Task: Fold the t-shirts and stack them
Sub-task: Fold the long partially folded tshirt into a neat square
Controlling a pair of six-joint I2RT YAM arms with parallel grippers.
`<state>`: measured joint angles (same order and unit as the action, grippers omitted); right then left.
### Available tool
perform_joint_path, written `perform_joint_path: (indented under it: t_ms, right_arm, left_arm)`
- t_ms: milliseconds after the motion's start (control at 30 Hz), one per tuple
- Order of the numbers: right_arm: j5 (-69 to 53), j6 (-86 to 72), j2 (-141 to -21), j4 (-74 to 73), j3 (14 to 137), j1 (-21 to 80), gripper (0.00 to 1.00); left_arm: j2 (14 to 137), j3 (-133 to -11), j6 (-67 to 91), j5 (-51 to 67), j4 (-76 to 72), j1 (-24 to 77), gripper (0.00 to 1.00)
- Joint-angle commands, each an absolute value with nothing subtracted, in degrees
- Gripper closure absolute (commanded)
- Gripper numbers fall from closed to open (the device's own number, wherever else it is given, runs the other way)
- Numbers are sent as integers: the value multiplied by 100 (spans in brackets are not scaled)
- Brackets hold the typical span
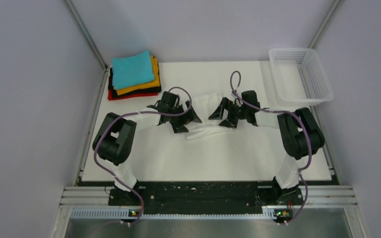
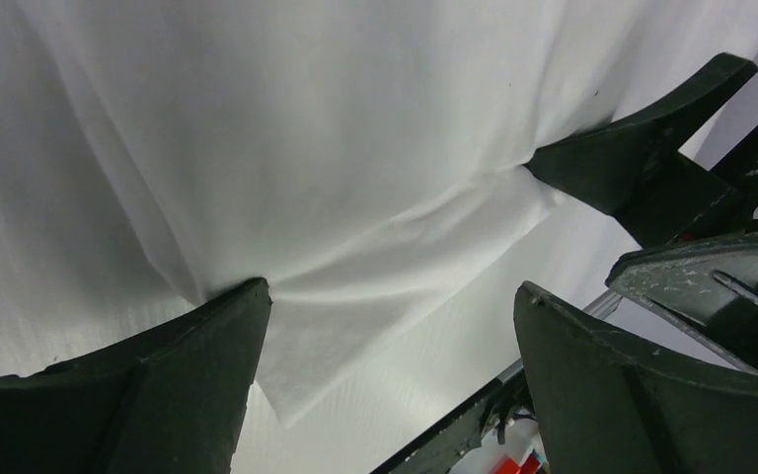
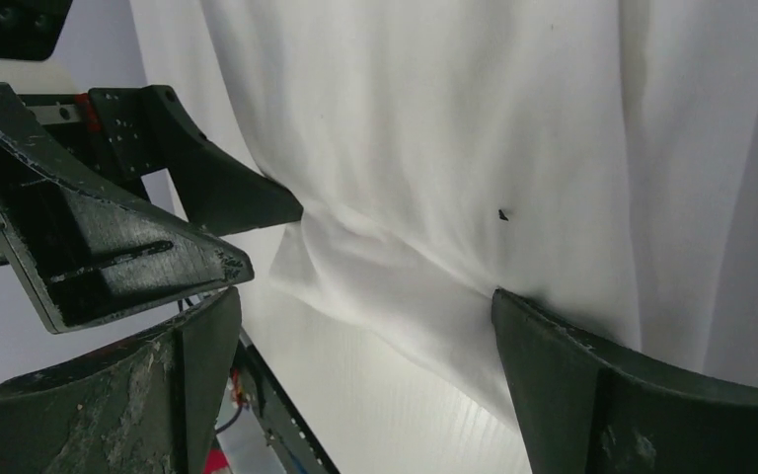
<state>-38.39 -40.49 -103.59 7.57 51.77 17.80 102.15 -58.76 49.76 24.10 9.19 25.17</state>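
A: Jaws? 
B: Left jaws and right jaws both spread wide, tips on the white t-shirt (image 1: 203, 130), nothing gripped. 
A: Shirt position? 
B: Mid-desk (image 1: 203, 158), between arms. Folded stack (image 1: 134, 74) far-left corner.

Black arms (image 1: 115, 140), white sleeves (image 1: 287, 171), purple cables (image 1: 95, 157), scuffed right pincer (image 3: 365, 296).

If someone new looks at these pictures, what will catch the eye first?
The black left claw and right claw, both open, face each other over a thin white cloth t-shirt at the middle of the table. A neat stack of folded cloth t-shirts, teal on top, lies at the far left corner; a white plastic mesh basket stands at the far right.
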Motion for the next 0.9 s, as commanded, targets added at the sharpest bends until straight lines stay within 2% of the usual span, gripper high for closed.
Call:
perform_joint_path:
  t_ms: [0, 167, 333, 533, 867]
  right_arm:
    - [-2957, -3719, -10690, 553, 4635, 1733, 1]
    - [-2966, -3629, -10395, 486, 4541, 1738, 1]
    - [-2948, -3330, -9742, 89, 5019, 1740, 1]
    - [-2544, -3097, -8753, -205, 5242, 1740, 1]
    - [-1389, -2892, -7136, -886, 4898, 1729, 1]
  left_arm:
    - [10332, -5676, 5020, 2140, 559, 2465, 1]
    - [10094, -5452, 4983, 1950, 616, 2478, 1]
    - [9582, -5616, 4784, 1816, 794, 2478, 1]
    - [9038, -5943, 4460, 745, 1411, 2469, 1]
    - [9948, -6563, 4568, 349, 1885, 2460, 2]
